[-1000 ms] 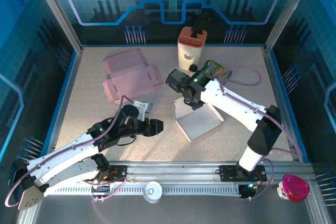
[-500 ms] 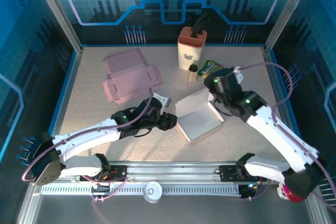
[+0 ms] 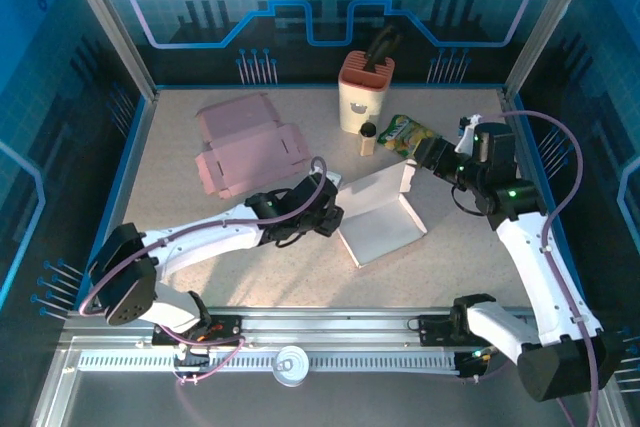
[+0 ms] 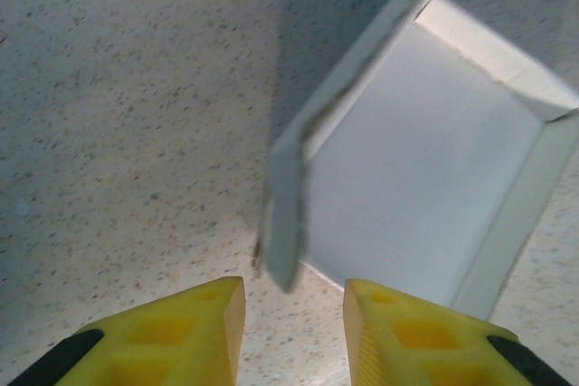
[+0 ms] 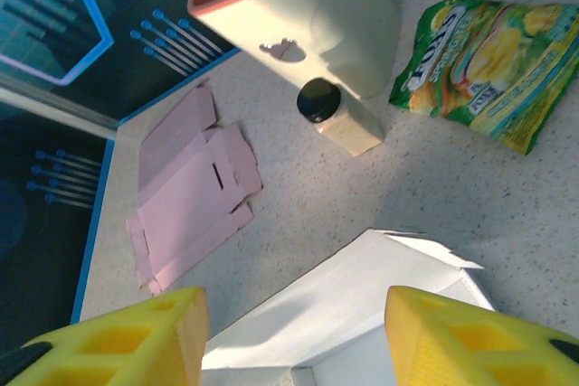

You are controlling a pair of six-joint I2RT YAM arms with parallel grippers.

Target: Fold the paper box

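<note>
The white paper box point(image 3: 385, 232) lies open in the middle of the table, its back panel point(image 3: 375, 192) standing up at a slant. My left gripper point(image 3: 328, 217) sits low at the box's left corner. In the left wrist view its yellow fingers point(image 4: 194, 336) are open, and a raised side flap point(image 4: 285, 223) ends just ahead of the gap, not between them. My right gripper point(image 3: 428, 154) hovers behind the box's right corner, open and empty. In the right wrist view its fingertips point(image 5: 122, 341) stand wide apart above the white box point(image 5: 362, 305).
A flat pink box blank point(image 3: 245, 147) lies at the back left. A cream holder point(image 3: 365, 92), a small black-capped bottle point(image 3: 367, 137) and a green snack bag point(image 3: 405, 130) stand behind the box. Blue walls ring the table point(image 3: 217, 285).
The right gripper let go of the box, opened and drew back to the right. The left arm reached right to the box's left corner. The back panel now stands raised.
</note>
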